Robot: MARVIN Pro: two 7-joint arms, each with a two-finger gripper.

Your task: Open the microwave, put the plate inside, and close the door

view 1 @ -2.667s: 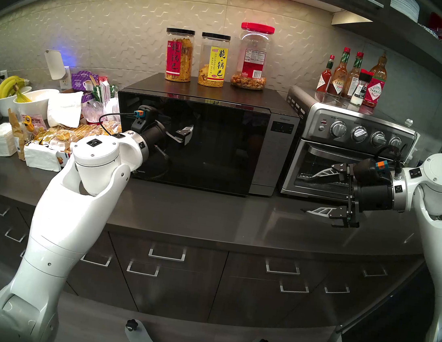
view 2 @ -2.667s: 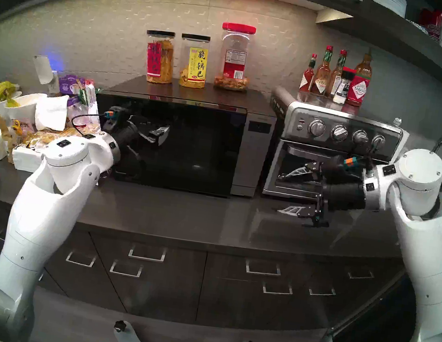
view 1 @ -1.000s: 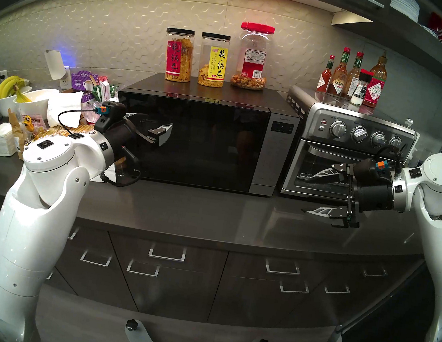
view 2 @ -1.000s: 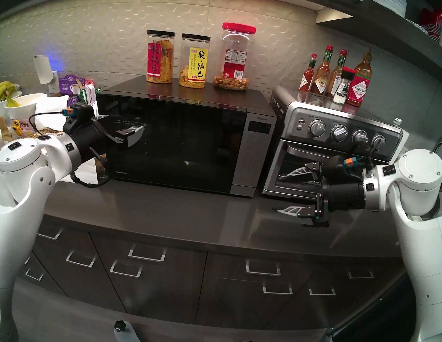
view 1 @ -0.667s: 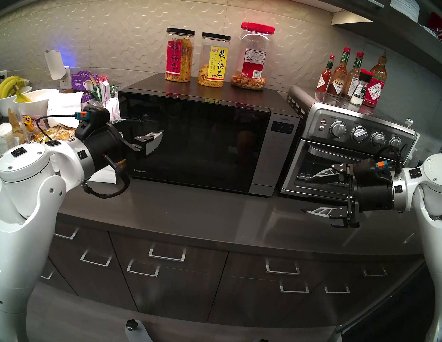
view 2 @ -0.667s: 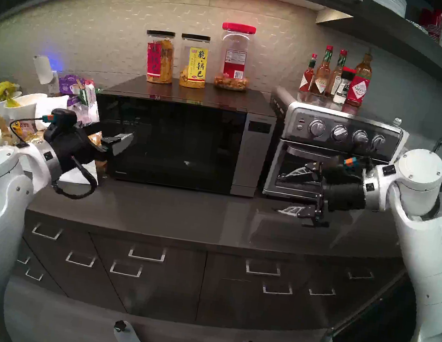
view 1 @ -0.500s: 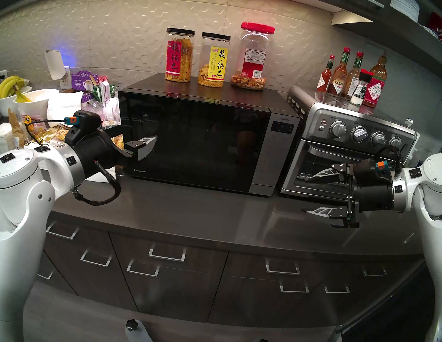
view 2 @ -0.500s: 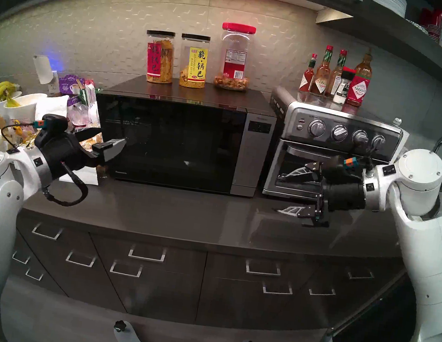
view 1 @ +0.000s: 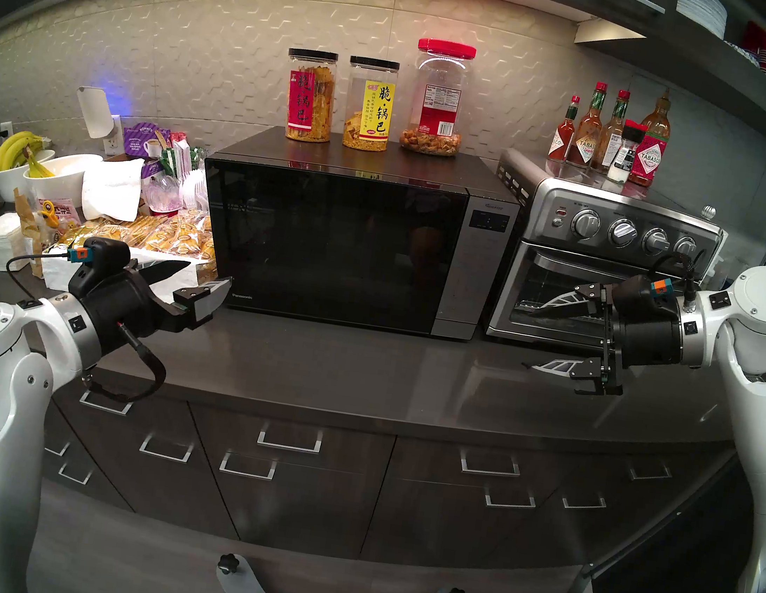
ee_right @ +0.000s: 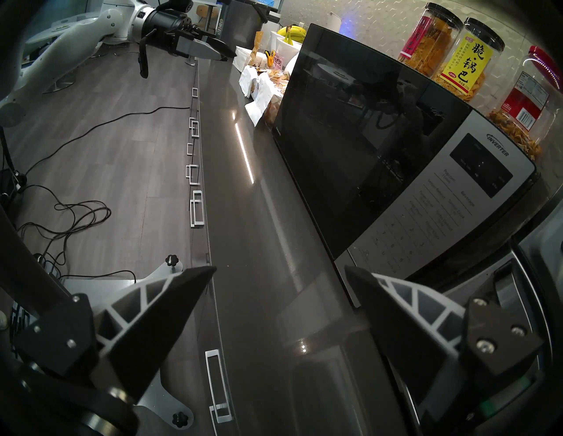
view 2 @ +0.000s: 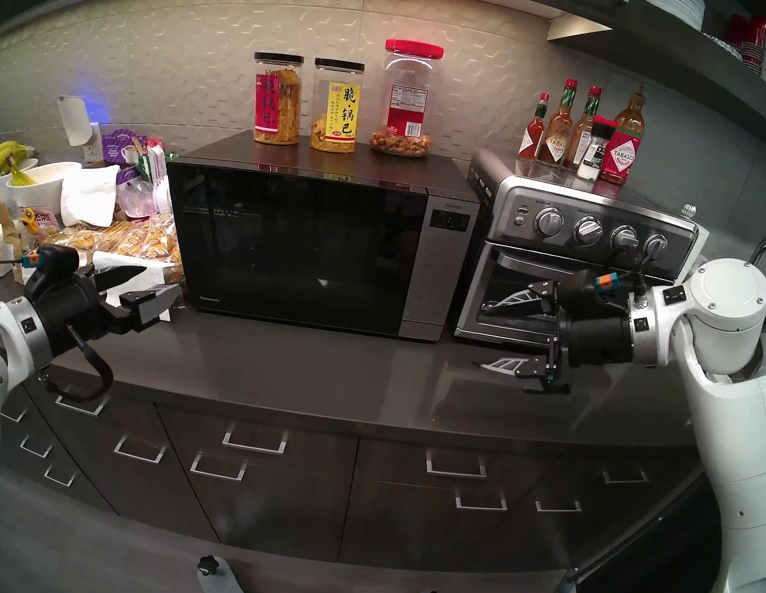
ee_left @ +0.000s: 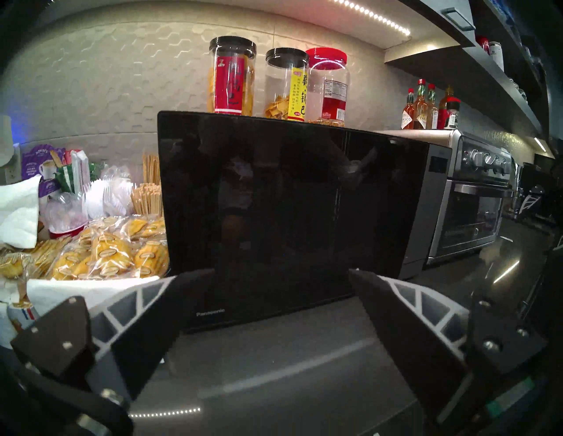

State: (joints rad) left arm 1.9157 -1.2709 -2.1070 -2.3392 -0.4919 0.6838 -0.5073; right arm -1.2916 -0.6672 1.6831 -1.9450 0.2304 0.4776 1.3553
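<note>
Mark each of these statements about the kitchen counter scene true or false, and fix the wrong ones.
1. The black glass door of the large black microwave is shut. True.
2. The left gripper clamps a mint-green plate. False: its jaws are open and empty; no such plate is in view.
3. Three clear plastic snack jars stand on the microwave. True.
4. The right gripper grips the stainless toaster oven handle. False: it hangs open in front of the oven, holding nothing.
5. Yellow bananas lie in a white bowl at the left. True.
</note>
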